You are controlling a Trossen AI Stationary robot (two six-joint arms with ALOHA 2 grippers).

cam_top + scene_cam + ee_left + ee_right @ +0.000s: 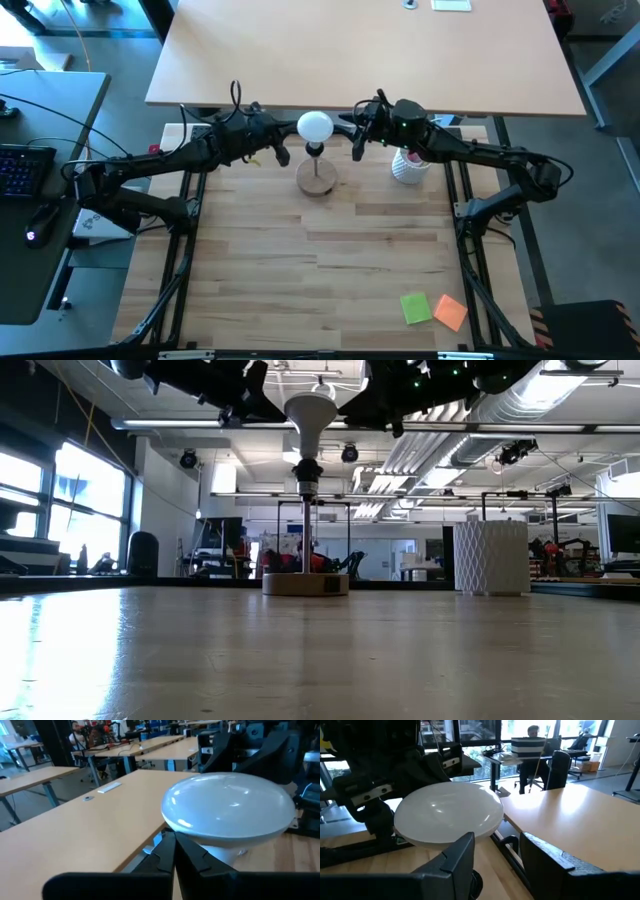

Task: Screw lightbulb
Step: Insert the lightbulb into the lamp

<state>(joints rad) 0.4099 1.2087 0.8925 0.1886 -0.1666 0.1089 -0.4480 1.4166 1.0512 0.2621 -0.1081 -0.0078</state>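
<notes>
The white lightbulb (315,126) stands upright with its narrow end in the black socket (309,468) of the round wooden lamp base (317,180). My left gripper (281,152) is level and shut, just to the left of the globe (230,805) and a little farther back than it. In the high view no gap shows between it and the bulb. My right gripper (358,135) is level and open, to the right of the bulb (447,817). The bulb sits beside one finger (462,852), not between the two.
A ribbed white cup (410,166) stands under my right arm, right of the lamp base (305,582). Green (416,308) and orange (451,312) sticky notes lie near the front right corner. A beige table (365,50) borders the far edge.
</notes>
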